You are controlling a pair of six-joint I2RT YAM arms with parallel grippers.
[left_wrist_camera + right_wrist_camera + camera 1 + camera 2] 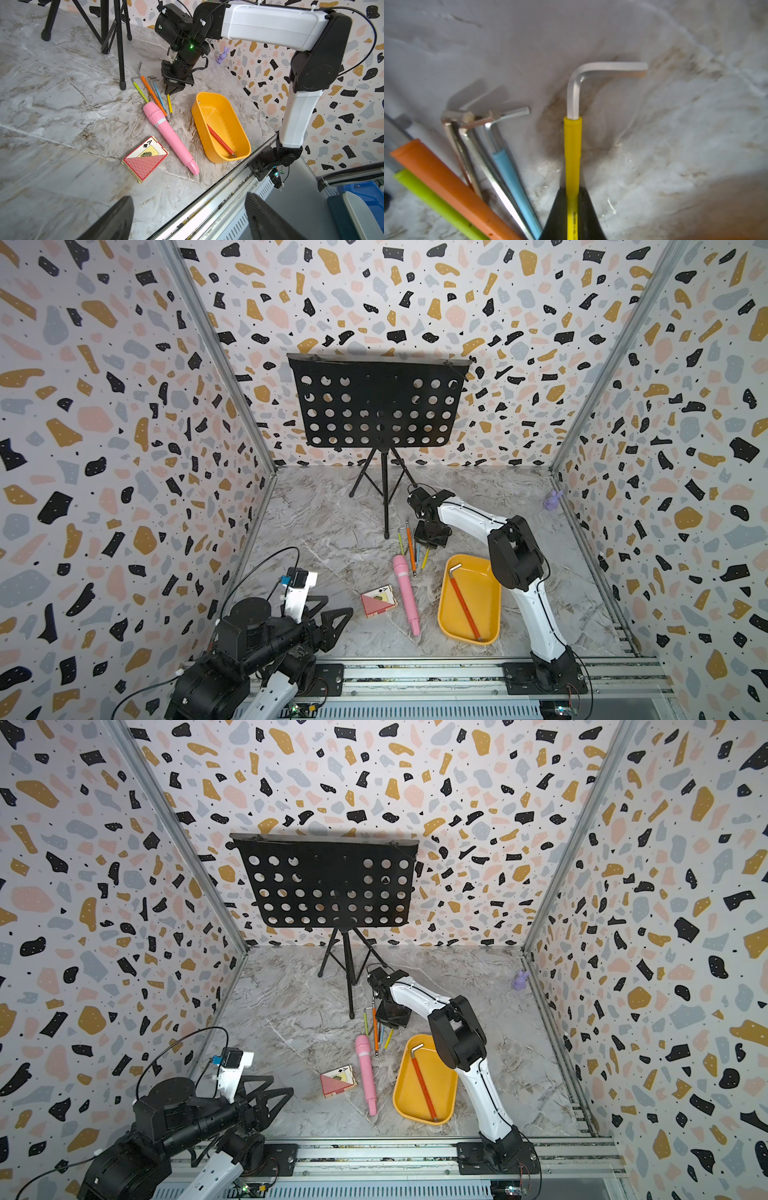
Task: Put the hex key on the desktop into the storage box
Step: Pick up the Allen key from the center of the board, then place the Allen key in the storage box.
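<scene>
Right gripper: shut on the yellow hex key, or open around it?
Shut on it. In the right wrist view, right gripper fingers press both sides of the yellow hex key, no gap showing.

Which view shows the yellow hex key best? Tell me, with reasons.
The right wrist view: the yellow hex key is close up, its sleeve pinched in the right hand and its bent steel end clear. Both top views show only a thin yellow sliver; the left wrist view shows its free end, the rest behind the hand.
</scene>
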